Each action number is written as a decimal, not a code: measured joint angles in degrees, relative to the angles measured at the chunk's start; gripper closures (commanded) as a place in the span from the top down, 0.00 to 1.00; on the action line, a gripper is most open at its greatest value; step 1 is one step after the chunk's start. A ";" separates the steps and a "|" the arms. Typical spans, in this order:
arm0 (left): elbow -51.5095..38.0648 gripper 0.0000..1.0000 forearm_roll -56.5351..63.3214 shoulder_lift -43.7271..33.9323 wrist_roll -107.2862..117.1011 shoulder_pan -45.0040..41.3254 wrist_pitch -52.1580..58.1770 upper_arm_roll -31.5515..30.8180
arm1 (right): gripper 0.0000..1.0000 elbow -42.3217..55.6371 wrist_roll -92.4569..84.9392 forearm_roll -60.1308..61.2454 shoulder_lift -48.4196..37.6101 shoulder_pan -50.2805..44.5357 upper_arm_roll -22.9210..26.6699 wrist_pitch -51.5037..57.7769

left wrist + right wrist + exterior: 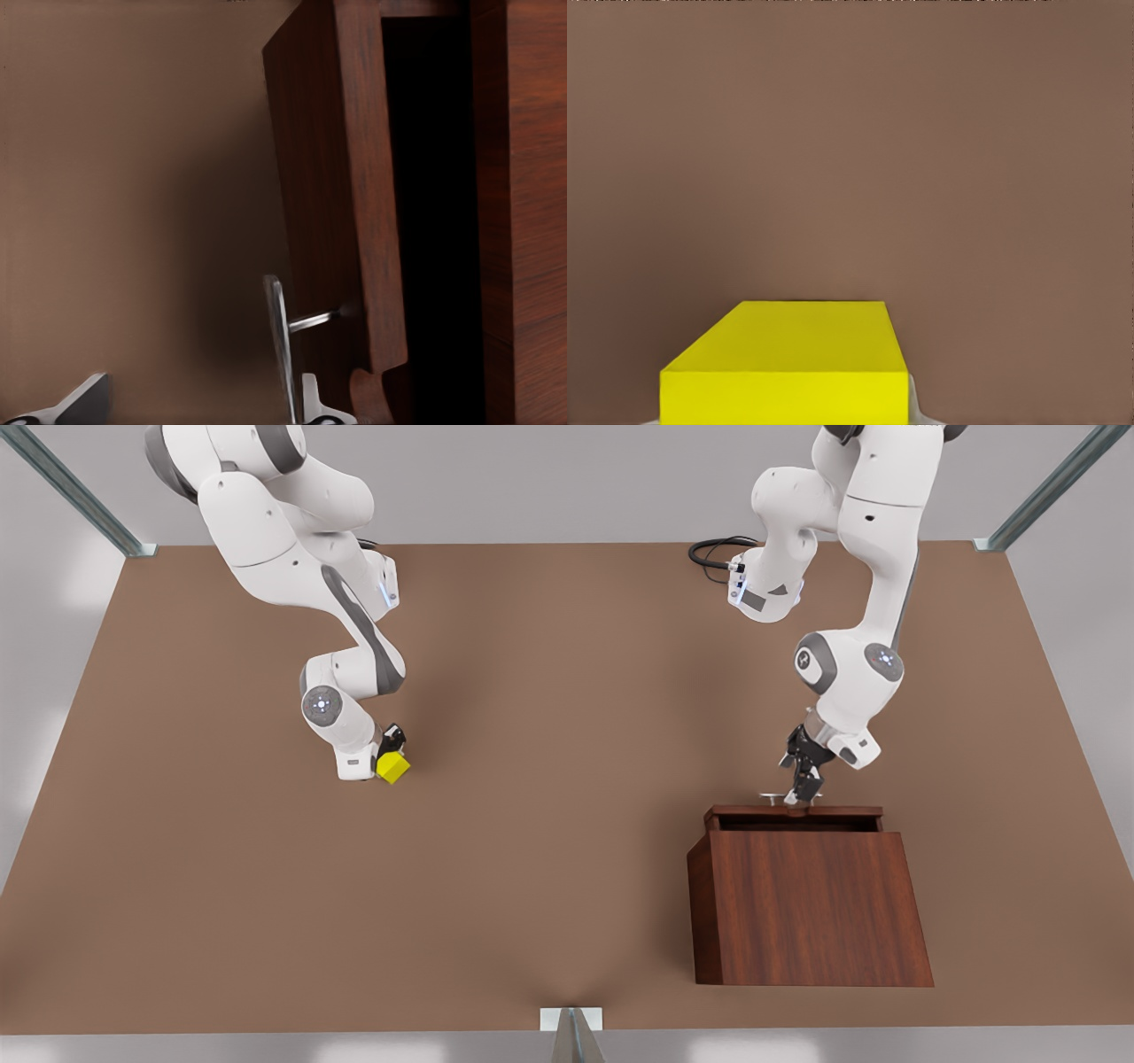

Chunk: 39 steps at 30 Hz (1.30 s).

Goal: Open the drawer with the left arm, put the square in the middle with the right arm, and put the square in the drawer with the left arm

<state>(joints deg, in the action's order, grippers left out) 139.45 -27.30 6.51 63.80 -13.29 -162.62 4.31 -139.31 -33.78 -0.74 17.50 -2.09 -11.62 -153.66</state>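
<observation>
The yellow square (393,767) is on the front view's left, just above the brown tabletop, with my right gripper (388,755) shut on it. In the right wrist view the square (788,363) sits close between the fingers. On the front view's right, the drawer (796,812) stands pulled a short way out of the wooden cabinet (811,908), leaving a dark gap (430,221). My left gripper (803,786) is at the silver handle (279,341); its fingers (84,403) are spread wide, open, with the bar between them near one finger.
The middle of the tabletop (549,779) lies between the two arms. Metal frame posts (571,1032) stand at the table's edges and corners. A black cable (713,553) loops near the base of the arm on the front view's right.
</observation>
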 measured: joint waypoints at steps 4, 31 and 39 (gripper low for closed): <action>1.09 1.00 -0.10 -0.60 -0.18 -0.03 -0.06 0.07 | 0.57 2.59 1.03 0.08 -2.81 -2.11 -0.27 4.26; 7.48 1.00 -0.07 -7.08 0.01 0.05 2.04 0.14 | 1.00 54.38 46.89 0.21 29.26 -43.24 5.61 12.06; 8.47 1.00 -0.08 -9.55 0.01 -0.02 3.81 0.18 | 1.00 41.71 44.49 0.12 -4.75 -27.43 9.90 33.75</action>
<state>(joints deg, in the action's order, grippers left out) 147.92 -27.37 -3.04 63.81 -13.31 -158.81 4.49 -97.59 10.71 -0.62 12.76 -29.52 -1.72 -119.90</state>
